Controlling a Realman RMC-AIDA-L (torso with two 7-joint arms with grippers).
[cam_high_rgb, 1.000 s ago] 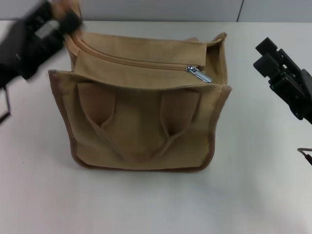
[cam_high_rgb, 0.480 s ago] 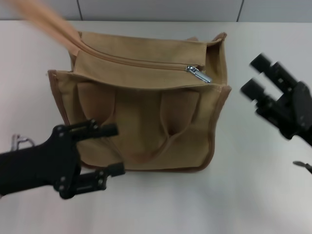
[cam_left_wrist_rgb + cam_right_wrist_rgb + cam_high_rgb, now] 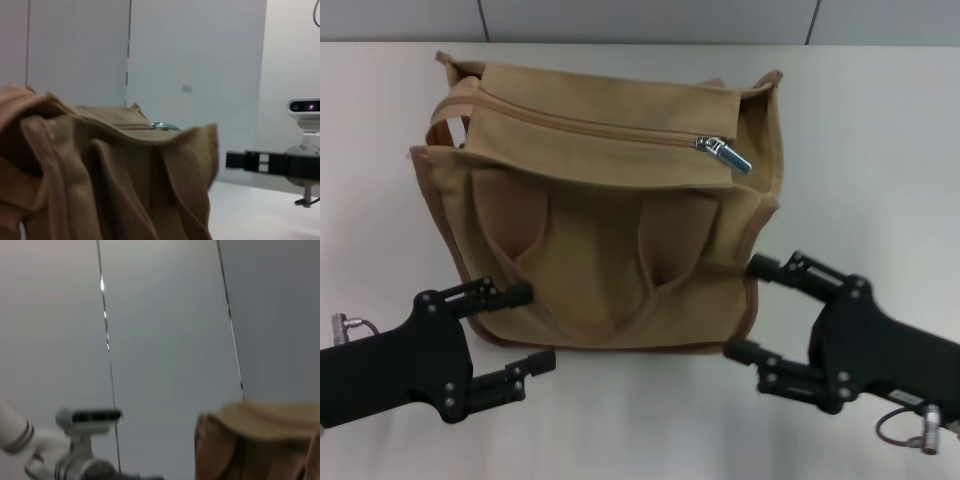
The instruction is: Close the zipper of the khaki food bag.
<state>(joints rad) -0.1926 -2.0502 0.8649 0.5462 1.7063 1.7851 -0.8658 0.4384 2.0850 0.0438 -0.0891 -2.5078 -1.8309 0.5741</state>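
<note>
khaki food bag (image 3: 605, 215) on the white table (image 3: 880, 150), a gripper low at each front corner.

the zipper (image 3: 620, 130) runs along the top panel, its silver pull tab (image 3: 725, 153) lying near the robot's right end. the left gripper (image 3: 525, 328) sits at the front left bottom corner, fingers apart, upper finger (image 3: 500, 294) over the bag's edge. the right gripper (image 3: 757, 312) is at the front right corner, fingers spread, upper one against the side trim. nothing lies over the zip line. one front handle droops down the face; a rear handle (image 3: 448, 105) loops behind. the left wrist view shows the bag close and blurred; the right wrist view catches only a cut-off corner.
</note>
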